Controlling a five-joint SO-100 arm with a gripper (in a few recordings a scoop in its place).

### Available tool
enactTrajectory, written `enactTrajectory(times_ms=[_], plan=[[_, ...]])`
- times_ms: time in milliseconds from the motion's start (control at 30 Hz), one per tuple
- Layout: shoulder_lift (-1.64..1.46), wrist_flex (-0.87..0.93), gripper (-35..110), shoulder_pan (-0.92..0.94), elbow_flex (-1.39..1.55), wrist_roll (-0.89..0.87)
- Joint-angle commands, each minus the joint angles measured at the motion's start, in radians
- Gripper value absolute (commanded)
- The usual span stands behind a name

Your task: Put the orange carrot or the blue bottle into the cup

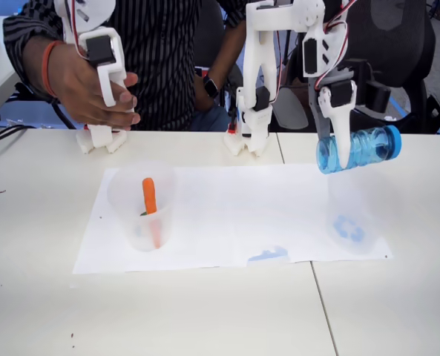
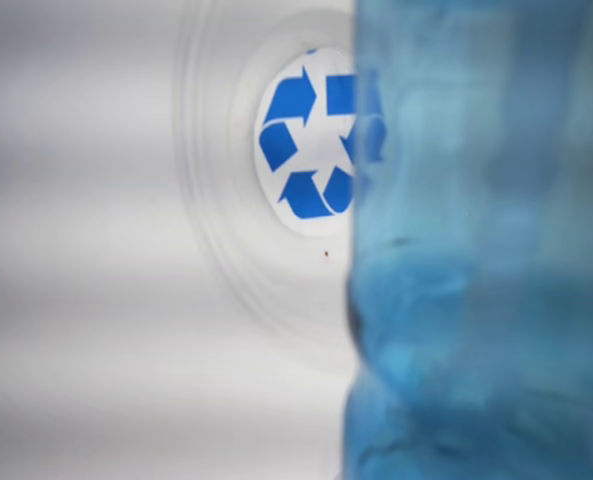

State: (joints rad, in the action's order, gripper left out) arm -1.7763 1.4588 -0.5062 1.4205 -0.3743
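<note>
My gripper point(image 1: 335, 150) is shut on the blue bottle point(image 1: 364, 148), which lies sideways in the air with its cap pointing right. It hangs just above the cup point(image 1: 351, 211), a frosted one with a blue recycling symbol on its base, standing on the right part of the paper. In the wrist view the blue bottle point(image 2: 476, 280) covers the right half, and the cup point(image 2: 208, 200) with its blue symbol lies below it to the left. The orange carrot point(image 1: 150, 197) stands upright inside another translucent cup point(image 1: 130, 194) on the left.
A white paper sheet point(image 1: 227, 200) covers the middle of the white table point(image 1: 205, 311), with a small blue mark point(image 1: 268, 254) near its front edge. The arm's base point(image 1: 248, 133) stands at the back centre. A person sits behind the table.
</note>
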Motion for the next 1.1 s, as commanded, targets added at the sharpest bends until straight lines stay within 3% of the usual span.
enactTrajectory(times_ms=[0,1067], plan=[[-0.025,-0.017,16,-0.002,-0.012,-0.011],[0.060,-0.018,16,-0.055,-0.017,-0.009]])
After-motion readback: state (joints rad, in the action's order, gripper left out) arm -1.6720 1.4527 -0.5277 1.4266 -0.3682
